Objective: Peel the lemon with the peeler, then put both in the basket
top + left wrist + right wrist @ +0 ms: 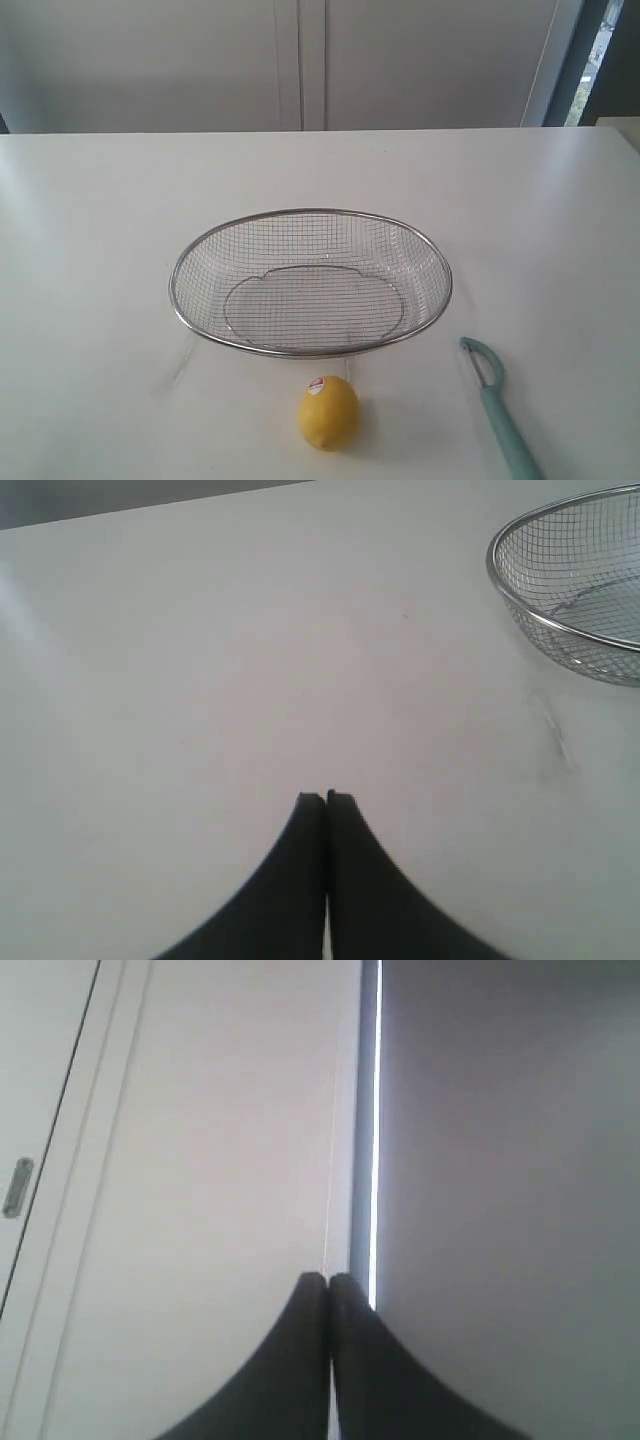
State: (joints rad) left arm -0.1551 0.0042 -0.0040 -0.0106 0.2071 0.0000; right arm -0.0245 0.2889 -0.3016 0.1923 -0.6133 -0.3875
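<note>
- basket (pixel 310 212) mid-frame on desk (pixel 90 250)
- lemon (pixel 328 412) bottom ctr, just below basket rim, not touching
- peeler (pixel 497 405) lower right
- L fingers (pixel 290 880), R fingers (pixel 290 1360): both clenched tight

The plain white desk (pixel 90 300) carried a silver wire-mesh oval basket (pixel 310 213), a small yellow lemon (pixel 328 412) and a teal-handled peeler (pixel 503 418).

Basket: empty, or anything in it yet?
Empty: only bare mesh shows inside the basket; lemon and peeler lie outside it on the table.
</note>
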